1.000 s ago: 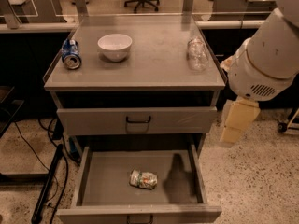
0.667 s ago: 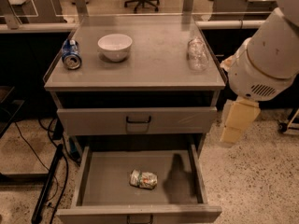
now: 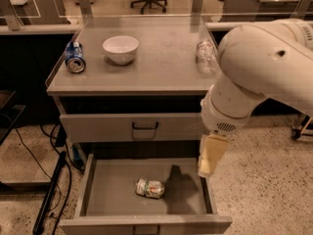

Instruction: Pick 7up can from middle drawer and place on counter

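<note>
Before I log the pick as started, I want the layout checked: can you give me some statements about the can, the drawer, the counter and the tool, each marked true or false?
1. The 7up can lies on its side on the floor of the open middle drawer. True.
2. The tool has the 7up can in its grasp. False: it hangs by the drawer's right edge, apart from the can.
3. A white bowl stands on the counter. True.
4. The blue can stands upright in the middle drawer. False: it lies on its side at the counter's left end.
5. A clear plastic bottle is at the counter's right end. True.
</note>
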### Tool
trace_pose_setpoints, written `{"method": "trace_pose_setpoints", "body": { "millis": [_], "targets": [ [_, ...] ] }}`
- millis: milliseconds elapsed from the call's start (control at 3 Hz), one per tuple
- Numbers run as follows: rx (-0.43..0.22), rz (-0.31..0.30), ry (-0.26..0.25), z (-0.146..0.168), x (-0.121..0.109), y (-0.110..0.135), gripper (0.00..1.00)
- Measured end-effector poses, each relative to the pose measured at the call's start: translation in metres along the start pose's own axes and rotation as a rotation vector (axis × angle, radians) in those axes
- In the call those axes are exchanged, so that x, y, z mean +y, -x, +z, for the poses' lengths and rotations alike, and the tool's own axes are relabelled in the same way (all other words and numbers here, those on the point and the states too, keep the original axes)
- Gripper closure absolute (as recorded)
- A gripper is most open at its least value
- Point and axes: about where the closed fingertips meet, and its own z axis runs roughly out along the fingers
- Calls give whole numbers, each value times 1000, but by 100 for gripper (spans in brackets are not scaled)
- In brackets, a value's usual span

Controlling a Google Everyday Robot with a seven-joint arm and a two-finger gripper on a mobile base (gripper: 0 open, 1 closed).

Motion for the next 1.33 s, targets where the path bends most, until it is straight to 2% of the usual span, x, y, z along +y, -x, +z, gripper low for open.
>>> {"method": "trace_pose_setpoints", "body": {
  "millis": [333, 667, 1000, 1333],
  "targets": [
    [0, 1, 1, 1, 0, 0, 0],
    [-11, -7, 22, 18, 9, 7, 0],
    [-25, -44, 48, 91, 6, 38, 0],
    [-26, -42, 48, 91, 6, 38, 0]
  ]
}}
